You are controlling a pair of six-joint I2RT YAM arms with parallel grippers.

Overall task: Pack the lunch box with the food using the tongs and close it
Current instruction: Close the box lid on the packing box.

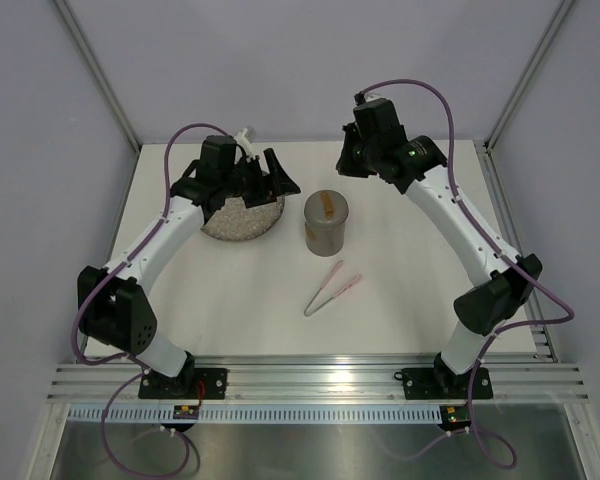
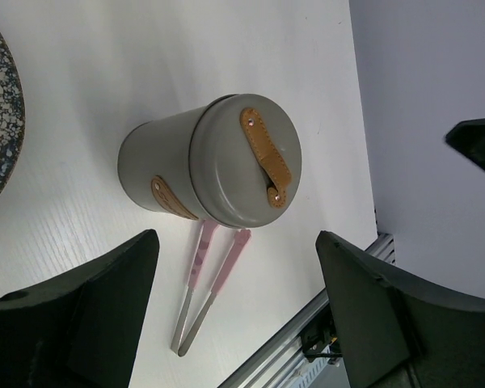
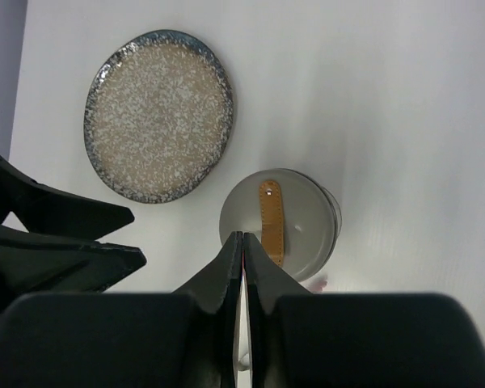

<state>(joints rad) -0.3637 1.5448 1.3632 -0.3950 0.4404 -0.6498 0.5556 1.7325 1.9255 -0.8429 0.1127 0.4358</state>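
Speckled plate (image 3: pixel 158 113) bare, lunch box (image 1: pixel 325 222) closed: packing looks finished.
No food shows; pink tongs (image 1: pixel 332 290) lie just in front of the upright box. Left gripper (image 1: pixel 270 178) spread, right gripper (image 3: pixel 242 242) pressed together, both empty: lift away high, clear of it.

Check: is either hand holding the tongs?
No; the tongs lie loose on the table near the lunch box.

Robot lab test cell, not a home. Flat white tabletop (image 1: pixel 230 320) boxed in by plain pale-grey wall panels (image 1: pixel 310 60) at 9, 12 & 3 o'clock, w/ aluminium corner posts (image 1: pixel 93 70). Slotted aluminium rail (image 1: pixel 310 385) at 6 o'clock carries two bolted black-and-white robot arms (image 1: pixel 155 245) w/ purple cables (image 1: pixel 77 330).
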